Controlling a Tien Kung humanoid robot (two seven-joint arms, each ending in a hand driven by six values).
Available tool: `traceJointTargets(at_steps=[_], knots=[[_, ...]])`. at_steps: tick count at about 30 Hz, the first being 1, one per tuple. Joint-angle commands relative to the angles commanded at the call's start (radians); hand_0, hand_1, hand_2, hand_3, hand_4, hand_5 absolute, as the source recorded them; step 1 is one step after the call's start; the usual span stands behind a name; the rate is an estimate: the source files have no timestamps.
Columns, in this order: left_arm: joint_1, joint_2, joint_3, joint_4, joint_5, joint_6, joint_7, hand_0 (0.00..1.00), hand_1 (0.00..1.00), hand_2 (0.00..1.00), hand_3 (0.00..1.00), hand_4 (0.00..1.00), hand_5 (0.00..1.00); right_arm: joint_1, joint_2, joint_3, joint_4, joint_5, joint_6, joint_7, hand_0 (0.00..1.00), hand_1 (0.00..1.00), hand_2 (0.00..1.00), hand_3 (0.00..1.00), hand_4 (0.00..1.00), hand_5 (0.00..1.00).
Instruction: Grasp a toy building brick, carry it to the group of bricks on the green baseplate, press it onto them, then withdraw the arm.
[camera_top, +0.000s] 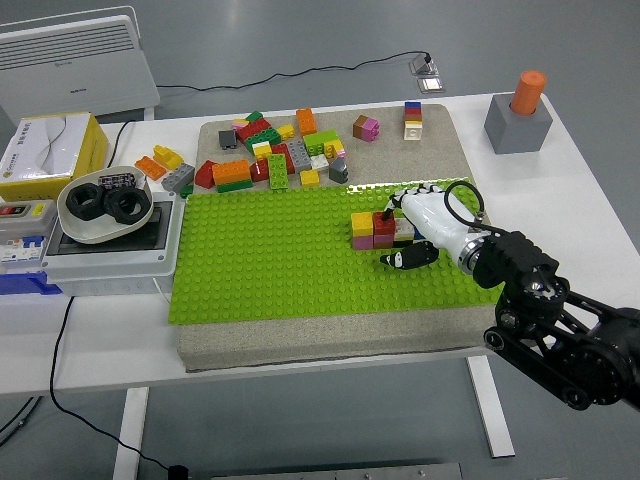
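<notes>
On the green baseplate (270, 260) stands a small group of bricks (372, 229): a yellow one on pink, a red one beside it, and a pale brick (403, 232) next, with a blue one at its right end. My right hand (400, 236), white with black fingertips, comes in from the lower right and is curled around the pale brick. Its fingers (392, 203) lie over the top of the group, touching the red brick, and the thumb (402, 259) sits just in front, low over the plate. Most of the blue brick is hidden. The left arm is not in view.
Several loose bricks (275, 155) lie on the grey mat behind the baseplate, with small stacks (411, 119) at the back right. A grey block with an orange peg (520, 118) stands far right. A bowl of black parts (103, 207) and a yellow box (48, 150) sit at the left.
</notes>
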Motion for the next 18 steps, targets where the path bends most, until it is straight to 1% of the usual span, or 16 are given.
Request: traceJointTargets(at_steps=[9, 18], knots=[[0.000, 0.000, 0.000, 0.000, -0.001, 0.001, -0.001, 0.717, 0.594, 0.502, 0.611, 0.661, 0.588, -0.002, -0.001, -0.001, 0.001, 0.002, -0.002, 0.001, 0.998, 0.914, 0.890, 0.649, 0.895, 0.357], [0.000, 0.001, 0.000, 0.000, -0.002, 0.001, -0.001, 0.717, 0.592, 0.502, 0.611, 0.661, 0.589, -0.002, 0.000, 0.040, 0.011, -0.002, -0.040, 0.010, 0.998, 0.909, 0.886, 0.650, 0.893, 0.359]])
